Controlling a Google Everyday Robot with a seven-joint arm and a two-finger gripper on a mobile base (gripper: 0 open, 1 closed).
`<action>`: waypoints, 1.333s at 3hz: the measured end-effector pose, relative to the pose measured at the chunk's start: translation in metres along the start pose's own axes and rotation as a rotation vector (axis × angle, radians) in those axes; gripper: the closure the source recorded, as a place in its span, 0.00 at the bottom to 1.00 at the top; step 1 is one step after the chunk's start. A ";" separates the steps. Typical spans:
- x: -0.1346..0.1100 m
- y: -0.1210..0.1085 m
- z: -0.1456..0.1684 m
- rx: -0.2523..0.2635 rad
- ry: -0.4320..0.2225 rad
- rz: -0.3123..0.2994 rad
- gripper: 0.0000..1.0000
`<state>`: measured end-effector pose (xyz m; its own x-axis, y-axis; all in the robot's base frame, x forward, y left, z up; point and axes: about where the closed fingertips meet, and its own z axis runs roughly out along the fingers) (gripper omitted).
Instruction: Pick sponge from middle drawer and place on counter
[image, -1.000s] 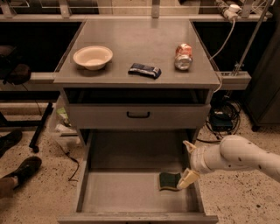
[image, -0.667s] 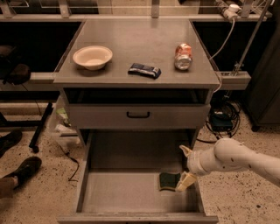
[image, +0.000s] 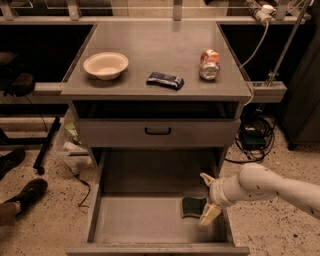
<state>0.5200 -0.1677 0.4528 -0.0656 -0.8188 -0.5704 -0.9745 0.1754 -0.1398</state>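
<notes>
— Where is the sponge (image: 192, 206)?

— Lower right of the frame. It lies with its dark green face up on the flat floor of the middle drawer (image: 140, 220), which is pulled out. The sponge is close to the drawer's right wall and nearer the front than the back.

— And the gripper (image: 208, 196)?

— Just right of the sponge, on the white arm (image: 270, 187) that comes in from the right edge. Its two pale fingers are spread apart, one higher up toward the drawer's back and one lower, at the sponge's right edge. I cannot tell whether that lower finger touches the sponge.

— What sits on the counter (image: 150, 40)?

— In the upper half of the frame, a cream bowl (image: 105, 65) is at the left and a dark blue wrapper (image: 165, 80) lies near the middle of the front edge. A red and white can (image: 209, 64) lies on its side at the right.

— Can you read any brand?

— No. The wrapper has pale print and the can has coloured markings, but neither is legible.

— Below the counter?

— A closed grey drawer front with a black handle (image: 158, 131), just above the open drawer.
</notes>
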 end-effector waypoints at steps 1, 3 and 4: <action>0.018 0.013 0.032 -0.046 0.030 -0.019 0.00; 0.039 0.019 0.097 -0.101 0.055 -0.043 0.00; 0.045 0.017 0.112 -0.097 0.054 -0.041 0.19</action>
<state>0.5244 -0.1405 0.3341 -0.0337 -0.8529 -0.5210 -0.9926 0.0893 -0.0819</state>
